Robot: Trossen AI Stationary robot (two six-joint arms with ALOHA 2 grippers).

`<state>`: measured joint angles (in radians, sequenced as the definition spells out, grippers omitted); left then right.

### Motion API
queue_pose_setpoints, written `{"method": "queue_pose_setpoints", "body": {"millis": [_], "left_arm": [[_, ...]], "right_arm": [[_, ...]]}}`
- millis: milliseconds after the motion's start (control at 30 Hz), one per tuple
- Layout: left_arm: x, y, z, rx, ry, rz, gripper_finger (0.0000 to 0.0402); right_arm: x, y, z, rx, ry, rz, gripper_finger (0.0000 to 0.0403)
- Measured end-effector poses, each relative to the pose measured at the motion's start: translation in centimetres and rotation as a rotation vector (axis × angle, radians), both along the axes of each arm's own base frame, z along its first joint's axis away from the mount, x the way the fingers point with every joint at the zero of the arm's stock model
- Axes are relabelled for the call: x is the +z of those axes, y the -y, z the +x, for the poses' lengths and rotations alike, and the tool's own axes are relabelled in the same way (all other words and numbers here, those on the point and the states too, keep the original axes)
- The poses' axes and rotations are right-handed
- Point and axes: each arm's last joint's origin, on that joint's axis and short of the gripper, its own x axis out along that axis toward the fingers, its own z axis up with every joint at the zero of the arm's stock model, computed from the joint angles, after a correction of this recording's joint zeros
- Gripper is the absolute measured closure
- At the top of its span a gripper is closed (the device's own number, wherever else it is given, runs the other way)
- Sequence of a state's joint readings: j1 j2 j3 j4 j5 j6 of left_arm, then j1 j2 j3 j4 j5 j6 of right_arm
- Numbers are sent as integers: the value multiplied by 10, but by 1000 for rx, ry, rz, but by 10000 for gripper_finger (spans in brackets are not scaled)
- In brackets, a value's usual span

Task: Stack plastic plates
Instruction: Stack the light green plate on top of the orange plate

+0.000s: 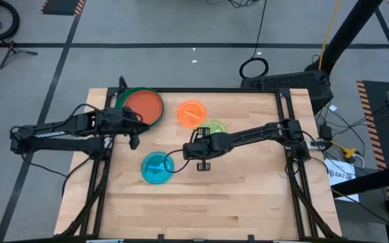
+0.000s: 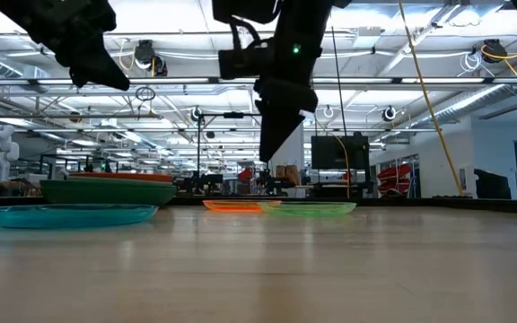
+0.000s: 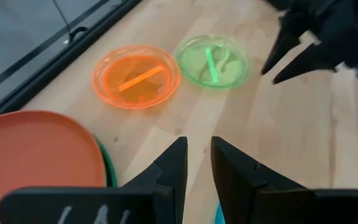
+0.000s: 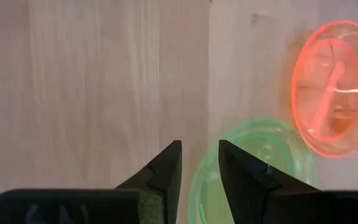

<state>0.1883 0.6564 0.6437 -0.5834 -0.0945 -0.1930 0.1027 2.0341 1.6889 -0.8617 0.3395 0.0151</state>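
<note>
At the far left, a red-orange plate [image 1: 144, 104] lies on top of a dark green plate [image 1: 128, 94]. A translucent orange plate [image 1: 192, 113] and a lime green plate [image 1: 215, 127] rest flat on the table's middle, and a cyan blue plate [image 1: 157, 167] lies nearer. My left gripper [image 3: 197, 146] hovers beside the stack's near edge, its fingers a little apart with nothing between them. My right gripper [image 4: 199, 149] hangs above the table, over the lime plate's edge [image 4: 253, 162]. Its fingers are also slightly apart and hold nothing.
Bare wood fills the table's near half and right side [image 1: 248, 196]. A black frame rail [image 1: 208, 90] runs along the table's far edge. In the low view, both grippers [image 2: 88, 54] [image 2: 275, 135] hang well above the plates.
</note>
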Motion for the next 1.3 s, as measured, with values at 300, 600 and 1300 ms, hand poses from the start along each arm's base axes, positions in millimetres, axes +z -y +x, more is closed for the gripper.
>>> {"method": "queue_pose_setpoints", "body": {"millis": [300, 600, 1300], "left_arm": [[-1, 7, 0, -28, -12, -11, 325], [0, 7, 1, 1, -3, 31, 325], [1, 6, 1, 5, -4, 60, 325]], "right_arm": [[-43, 21, -42, -4, 39, -10, 303], [-71, 30, -72, -99, 141, 53, 303], [-80, 34, -79, -151, 138, 90, 371]]}}
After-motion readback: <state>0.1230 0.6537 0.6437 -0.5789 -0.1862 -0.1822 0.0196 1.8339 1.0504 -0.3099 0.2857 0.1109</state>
